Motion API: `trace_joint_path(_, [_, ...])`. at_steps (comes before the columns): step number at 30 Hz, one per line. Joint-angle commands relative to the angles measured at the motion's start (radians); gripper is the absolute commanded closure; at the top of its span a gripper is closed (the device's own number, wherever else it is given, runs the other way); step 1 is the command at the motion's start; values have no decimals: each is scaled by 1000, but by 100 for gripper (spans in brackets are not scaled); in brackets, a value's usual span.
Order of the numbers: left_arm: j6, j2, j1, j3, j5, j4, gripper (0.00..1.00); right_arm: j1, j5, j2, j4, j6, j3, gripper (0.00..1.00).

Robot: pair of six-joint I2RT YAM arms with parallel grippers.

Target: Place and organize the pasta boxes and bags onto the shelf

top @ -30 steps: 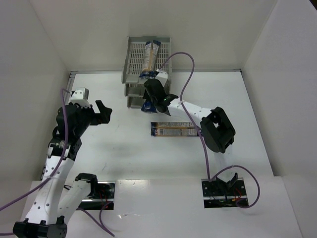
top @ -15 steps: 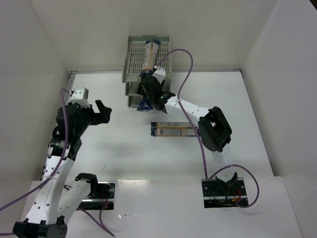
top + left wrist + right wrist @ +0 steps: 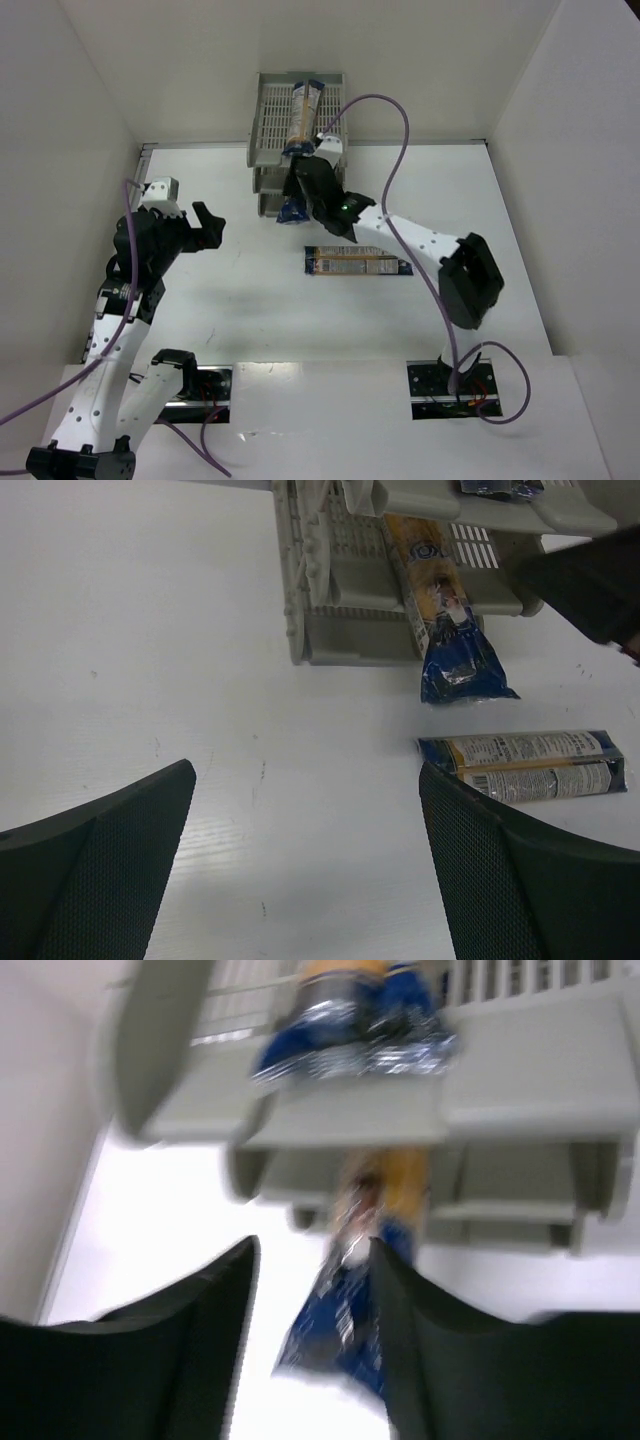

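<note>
Well left of the grey plastic three-tier tray rack (image 3: 268, 120), left gripper (image 3: 209, 224) spread, empty; in its top tier a long blue-ended yellow pasta pack (image 3: 303, 118), second pack (image 3: 292, 210) hanging from a lower tier; right gripper (image 3: 312, 1250) just before the rack, half open, empty; third pack (image 3: 355, 262) flat on white table (image 3: 230, 300) near the rack front.

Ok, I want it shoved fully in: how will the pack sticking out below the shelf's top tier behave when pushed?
The pack probably slides as one stiff piece; its yellow middle lies straight in the shelf. Its crinkled blue end looks soft, so pushing there may just crumple it.
</note>
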Motion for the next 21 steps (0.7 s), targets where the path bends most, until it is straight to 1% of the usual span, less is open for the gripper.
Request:
trace_joint_path(1, [21, -14, 6, -9, 13, 38, 0, 68, -21, -162, 71, -122, -102, 50])
trace_joint_path(2, [21, -14, 6, -9, 13, 38, 0, 68, -112, -179, 80, -142, -141, 62])
trace_joint_path(3, [21, -14, 6, -18, 13, 38, 0, 78, -160, -208, 89, -156, -221, 74])
trace_joint_path(4, [21, -14, 6, -18, 13, 38, 0, 78, -193, -219, 89, -156, -257, 90])
trace_joint_path(5, [21, -24, 6, -18, 13, 38, 0, 88, -225, -219, 73, -156, -286, 95])
trace_joint_path(6, [12, -24, 6, -18, 13, 38, 0, 100, -225, -230, 53, -156, -325, 99])
trace_joint_path(7, [12, -24, 6, -18, 13, 38, 0, 100, -234, -230, 15, -156, -339, 99])
trace_joint_path(9, [12, -33, 6, -27, 13, 38, 0, 112, -276, -239, 14, -156, -392, 99])
trace_joint_path(12, [12, -33, 6, -36, 24, 47, 0, 112, -305, -239, 88, -144, -441, 99])
trace_joint_path(14, [3, -33, 6, -36, 33, 56, 0, 112, -305, -192, 130, -144, -442, 99])
trace_joint_path(16, [3, -33, 6, -36, 33, 56, 0, 112, -279, -154, 152, -158, -377, 98])
trace_joint_path(18, [3, -33, 6, -36, 24, 56, 0, 112, -270, -91, 175, -188, -304, 92])
trace_joint_path(21, [3, -43, 6, -36, 24, 56, 0, 102, -248, -4, 184, -188, -210, 90])
